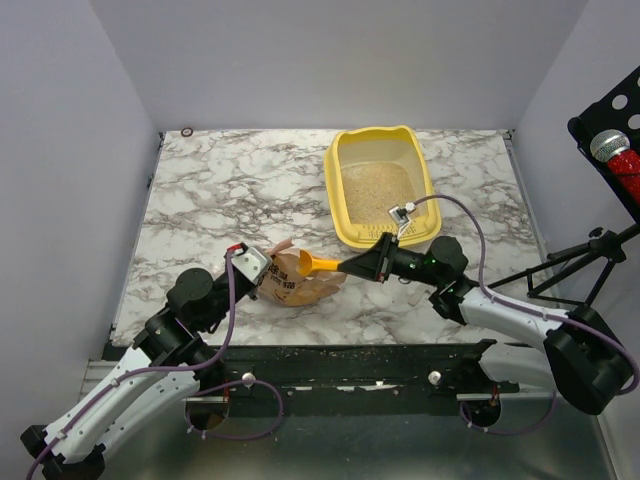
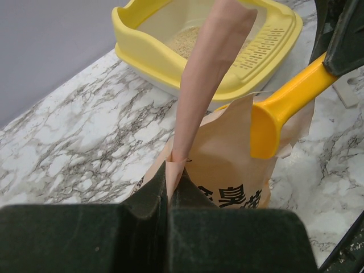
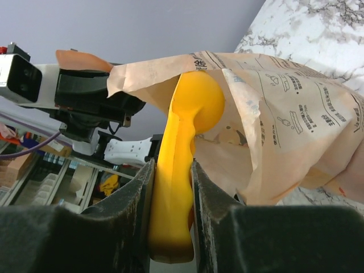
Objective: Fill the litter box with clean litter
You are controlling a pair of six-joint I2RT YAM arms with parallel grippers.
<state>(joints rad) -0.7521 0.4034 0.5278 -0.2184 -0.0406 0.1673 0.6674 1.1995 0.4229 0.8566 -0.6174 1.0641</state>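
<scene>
from above, the marble-patterned worktop (image 1: 230, 190) carries the yellow litter box (image 1: 332, 185) in its far right part, long side running away from the arms. the clean litter (image 1: 377, 185) lies inside it as a beige grainy layer over the floor of the tray, with the pale walls bare above it. near the front edge, left of the box and apart from it, sits a pinkish-tan bag (image 1: 300, 287) with dark print. the left pincer (image 1: 264, 273) meets the bag from the left at its upper edge. the right pincer (image 1: 352, 267) comes in from the right, just in front of the box's near corner, and holds the handle of a yellow-orange scoop (image 1: 322, 263). the scoop points left, with its bowl at the mouth of the bag.

in the left wrist view, the left pincer is pressed together on a flap of the bag's rim, and that strip of bag rises straight up from the grip. beyond it the bag's mouth gapes, with the scoop's bowl tipped into it from the right. the litter box stands farther off on the worktop, its slotted lip on the side towards the bag, and a patch of litter shows inside.

in the right wrist view, the right pincer is clamped on the scoop's handle, one side on each flank. the bowl sits inside the opening of the bag, whose wall bears printed characters and small diagrams. behind, the left pincer grips the bag's upper edge.
</scene>
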